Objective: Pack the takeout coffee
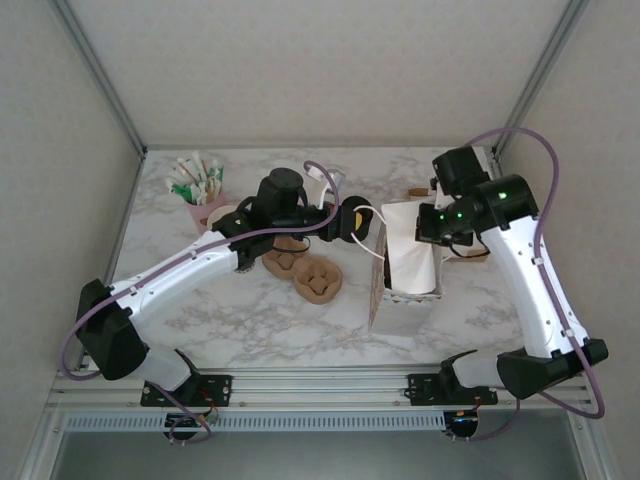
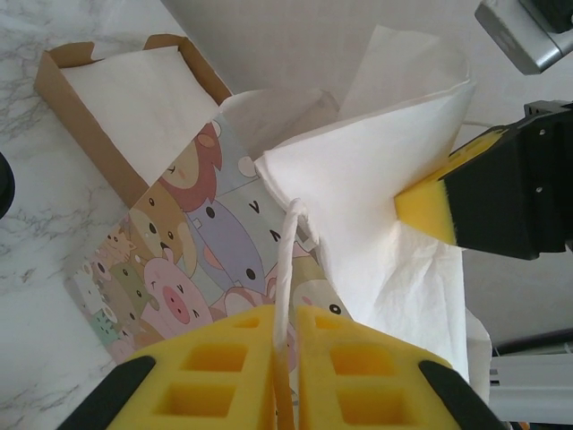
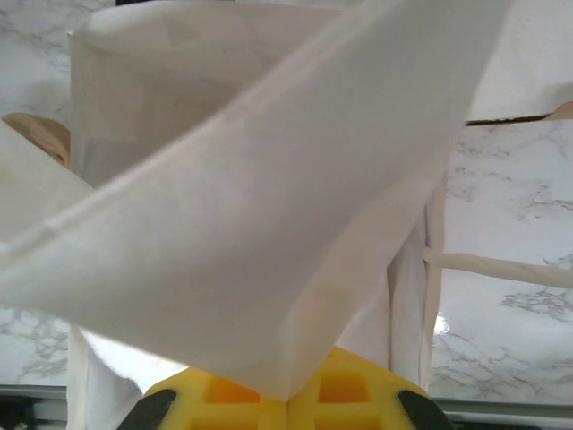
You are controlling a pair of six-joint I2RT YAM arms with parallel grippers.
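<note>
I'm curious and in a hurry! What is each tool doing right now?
Left tool: closed on the bag's white handle.
Right tool: closed on a white napkin over the bag.

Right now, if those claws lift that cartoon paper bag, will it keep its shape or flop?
Probably keeps its shape: the paper bag stands open with straight sides. Likely light: the left claw holds it by one thin cord handle. Pushed, it may tip, since it stands tall and narrow.

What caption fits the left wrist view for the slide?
Left tool pinches the cartoon-print bag's white cord handle while right tool grips a white napkin.
</note>
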